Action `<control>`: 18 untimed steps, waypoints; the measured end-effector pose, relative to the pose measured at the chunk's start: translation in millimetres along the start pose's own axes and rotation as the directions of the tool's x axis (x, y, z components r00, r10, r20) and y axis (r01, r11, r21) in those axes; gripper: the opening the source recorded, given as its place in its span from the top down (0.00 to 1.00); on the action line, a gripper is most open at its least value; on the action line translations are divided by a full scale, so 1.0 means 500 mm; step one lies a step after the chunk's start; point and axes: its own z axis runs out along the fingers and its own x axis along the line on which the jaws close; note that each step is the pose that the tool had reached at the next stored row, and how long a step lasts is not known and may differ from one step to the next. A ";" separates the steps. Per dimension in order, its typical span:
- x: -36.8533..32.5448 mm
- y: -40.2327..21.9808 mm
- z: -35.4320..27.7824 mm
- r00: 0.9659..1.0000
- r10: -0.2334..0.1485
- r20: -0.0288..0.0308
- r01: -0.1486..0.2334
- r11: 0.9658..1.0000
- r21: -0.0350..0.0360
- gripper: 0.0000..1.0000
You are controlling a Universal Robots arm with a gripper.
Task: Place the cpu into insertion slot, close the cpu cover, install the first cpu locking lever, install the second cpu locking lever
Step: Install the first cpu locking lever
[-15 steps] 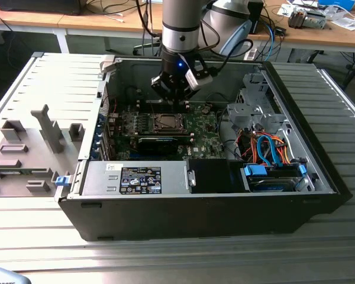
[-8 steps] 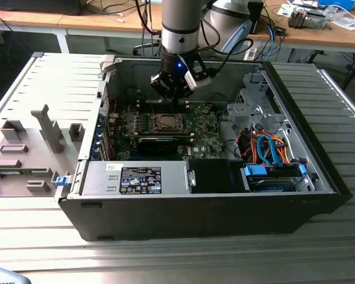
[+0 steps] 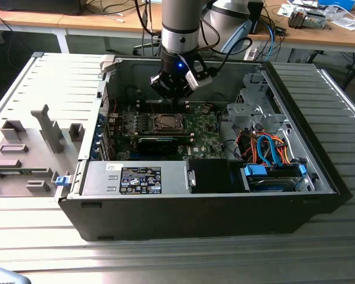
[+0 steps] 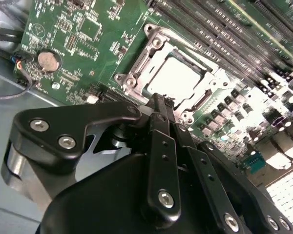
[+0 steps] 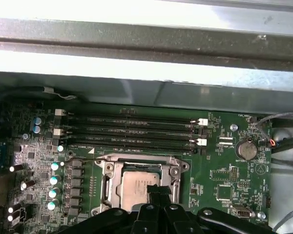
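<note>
**Gripper above the seated cpu**

Black gripper (image 4: 158, 105) links take the near part of both wrist views, and its two fingers are pressed together with nothing between them. Just beyond the fingertips lies the cpu (image 4: 173, 78), with its silvery top, flat inside the metal frame of the insertion slot (image 4: 136, 66) on the green motherboard (image 4: 83, 44). In the first wrist view the cpu (image 5: 136, 187) sits below four long memory slots (image 5: 136, 131), and a round coin battery (image 5: 245, 149) is well apart. In the exterior view the gripper (image 3: 176, 97) hangs over the slot (image 3: 165, 123) inside the open computer case (image 3: 319, 171).
</note>
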 end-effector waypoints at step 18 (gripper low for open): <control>0.010 0.001 0.000 1.000 -0.001 -0.002 0.001 0.999 0.036 0.89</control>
